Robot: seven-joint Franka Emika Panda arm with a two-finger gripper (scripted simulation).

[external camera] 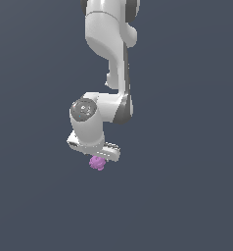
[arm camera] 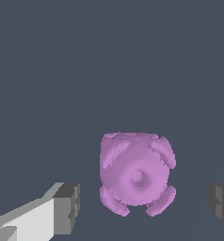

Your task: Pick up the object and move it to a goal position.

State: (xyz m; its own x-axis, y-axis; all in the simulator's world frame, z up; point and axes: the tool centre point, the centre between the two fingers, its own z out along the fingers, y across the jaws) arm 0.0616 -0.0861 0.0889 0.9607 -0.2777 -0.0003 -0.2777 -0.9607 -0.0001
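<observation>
The object is a small pinkish-purple lumpy ball with rounded knobs. In the wrist view it lies between the two grey fingertips of my gripper, with a gap on each side, so the gripper is open around it and not touching. One fingertip is closer to the ball than the other. In the exterior view the object shows just under the white gripper, whose fingers are mostly hidden by the hand.
The white arm comes down from the top of the exterior view. Around the ball lies a plain dark grey-blue floor with no other objects or edges showing.
</observation>
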